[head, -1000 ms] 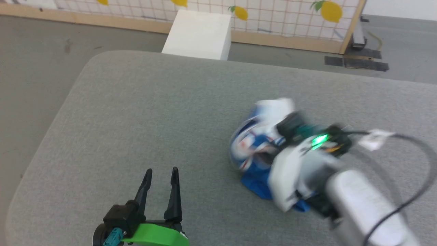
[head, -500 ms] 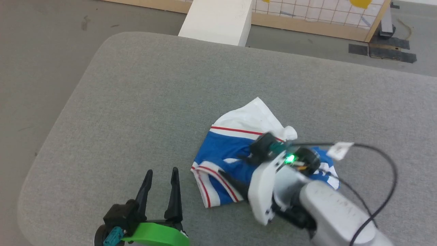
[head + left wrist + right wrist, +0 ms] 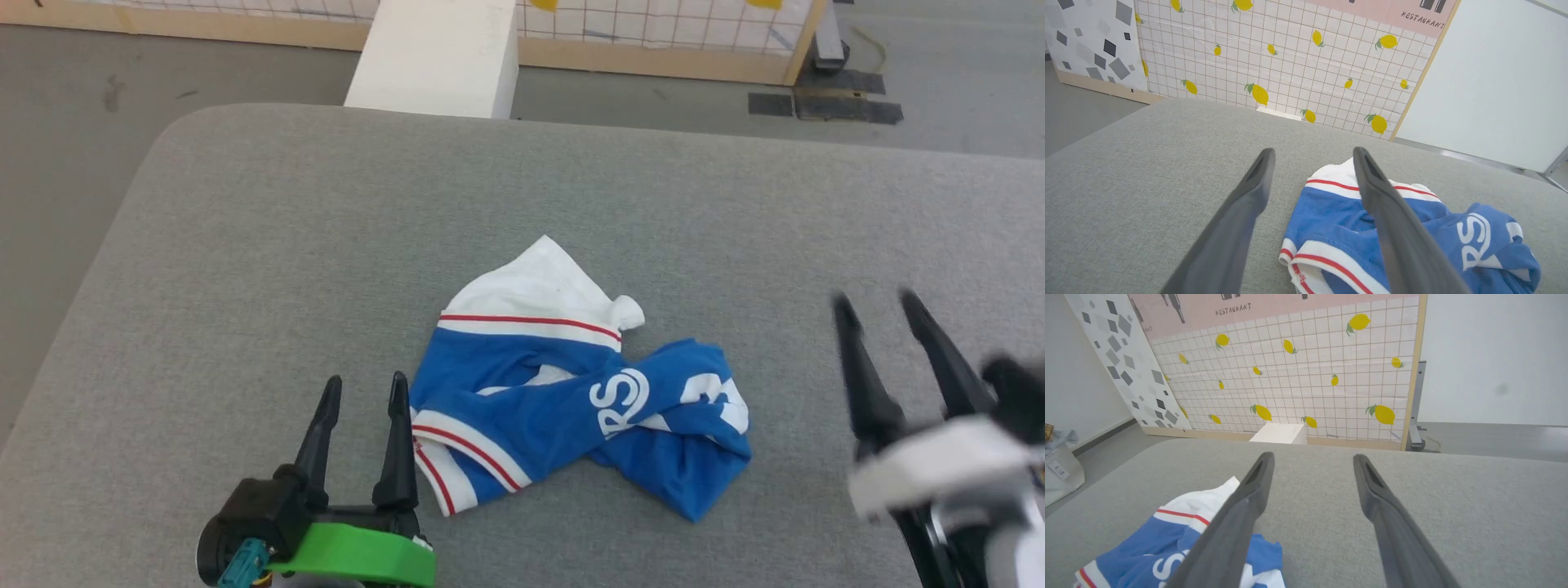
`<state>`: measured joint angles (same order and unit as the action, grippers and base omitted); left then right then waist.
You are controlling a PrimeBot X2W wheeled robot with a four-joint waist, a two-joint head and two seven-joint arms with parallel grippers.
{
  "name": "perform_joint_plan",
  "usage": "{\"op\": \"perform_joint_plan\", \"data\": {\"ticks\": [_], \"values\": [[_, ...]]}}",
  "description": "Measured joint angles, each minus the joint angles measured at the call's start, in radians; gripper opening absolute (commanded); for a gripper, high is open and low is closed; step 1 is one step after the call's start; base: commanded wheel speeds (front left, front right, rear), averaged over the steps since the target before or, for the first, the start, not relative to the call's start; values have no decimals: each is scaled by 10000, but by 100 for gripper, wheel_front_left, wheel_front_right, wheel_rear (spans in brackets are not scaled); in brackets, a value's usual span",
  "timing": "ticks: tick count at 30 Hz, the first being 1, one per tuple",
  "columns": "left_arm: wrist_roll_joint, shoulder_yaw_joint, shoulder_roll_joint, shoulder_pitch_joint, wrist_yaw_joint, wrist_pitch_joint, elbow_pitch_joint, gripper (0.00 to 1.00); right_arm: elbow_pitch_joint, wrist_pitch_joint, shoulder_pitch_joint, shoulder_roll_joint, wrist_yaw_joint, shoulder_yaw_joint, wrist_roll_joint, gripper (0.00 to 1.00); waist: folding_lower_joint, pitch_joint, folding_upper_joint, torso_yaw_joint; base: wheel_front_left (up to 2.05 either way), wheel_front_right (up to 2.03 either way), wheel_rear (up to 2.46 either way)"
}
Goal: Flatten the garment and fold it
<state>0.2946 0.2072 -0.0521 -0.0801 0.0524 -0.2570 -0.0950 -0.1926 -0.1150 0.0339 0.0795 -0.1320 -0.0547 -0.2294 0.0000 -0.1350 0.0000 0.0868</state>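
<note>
The garment (image 3: 563,408) lies crumpled in a heap on the grey padded table (image 3: 326,245), blue with a white sleeve, red-and-white trim and white lettering facing up. It also shows in the left wrist view, garment (image 3: 1404,228), and in the right wrist view, garment (image 3: 1167,547). My left gripper (image 3: 363,390) stands open just left of the striped trim, with nothing between its fingers. My right gripper (image 3: 873,302) is open to the right of the heap, apart from the cloth and empty.
A white box (image 3: 433,53) stands on the floor beyond the table's far edge. Behind it runs a lemon-patterned grid panel (image 3: 1298,384) with a wooden frame. The table's left edge drops to grey floor (image 3: 57,163). Bare table surrounds the heap.
My right gripper has let go of the garment and drawn back to the right. The garment dropped and spread from a bunched lump into a loose heap. The camera view shifted too.
</note>
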Motion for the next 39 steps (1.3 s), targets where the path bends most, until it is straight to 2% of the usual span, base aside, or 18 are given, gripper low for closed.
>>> {"op": "perform_joint_plan", "data": {"ticks": [3, 5, 8, 13, 15, 21, 23, 28, 33, 34, 35, 36, 37, 39], "values": [[-46, -40, 2, -35, -36, -2, -144, 100, -44, 606, -1125, -238, 0, -589, 107, 100, 0, -73, 0, -125, 0, 0, 0], [-44, -56, 2, -148, -38, -2, -176, 100, 176, 926, -1763, -249, 0, -675, -389, 100, 0, -115, 0, -226, 0, 0, 0], [-44, -104, 2, -320, -27, -2, -182, 100, 589, 1262, -2255, -257, 0, -458, -993, 100, 0, -172, 0, -389, 0, 0, 0], [-50, -115, 2, -333, -27, -2, -161, 100, 706, 1197, -2137, -265, 0, 0, -943, 100, 0, -256, 0, -548, 0, 0, 0], [-81, -102, 2, -319, -27, 0, -134, 100, 612, 709, -1903, -265, 0, 268, -673, 100, 0, -258, 0, -526, 0, 0, 0], [-13, 71, 2, -260, -25, -2, -48, 100, 307, -2600, -1666, -207, 0, 1440, -21, 100, 0, -285, 0, -204, 0, 0, 0], [50, 144, 2, -219, 13, 0, 8, 100, 171, -3344, -1538, -65, 0, 1565, 115, 100, 0, -299, 0, -32, 0, 0, 0], [140, 311, 2, -210, 31, -2, 111, 100, 445, -4621, -1272, 117, 0, 1515, 466, 100, 0, -336, 0, 446, 0, 0, 0], [140, 305, 2, -211, 61, 0, 213, 100, 1628, -4963, -832, 184, 0, 1651, 631, 100, 0, -331, 0, 946, 0, 0, 0], [140, 309, 2, -211, 59, 0, 224, 100, 1850, -4947, -735, 198, 0, 1643, 637, 96, 0, -319, 0, 1015, 0, 0, 0], [140, 299, 2, -213, 59, -2, 242, 100, 2084, -4853, -632, 253, 0, 1668, 654, 47, 0, -296, 0, 1090, 0, 0, 0], [138, 295, 2, -217, 59, 0, 261, 100, 2272, -4669, -523, 290, 0, 1624, 663, 11, 0, -255, 0, 1150, 0, 0, 0], [138, 284, 2, -220, 59, 0, 268, 100, 2399, -4527, -443, 305, 0, 1582, 663, 0, 0, -212, 0, 1184, 0, 0, 0], [138, 245, 2, -230, 59, 0, 274, 100, 2587, -4303, -277, 366, 0, 1501, 654, 0, 0, -82, 0, 1231, 0, 0, 0]]}}
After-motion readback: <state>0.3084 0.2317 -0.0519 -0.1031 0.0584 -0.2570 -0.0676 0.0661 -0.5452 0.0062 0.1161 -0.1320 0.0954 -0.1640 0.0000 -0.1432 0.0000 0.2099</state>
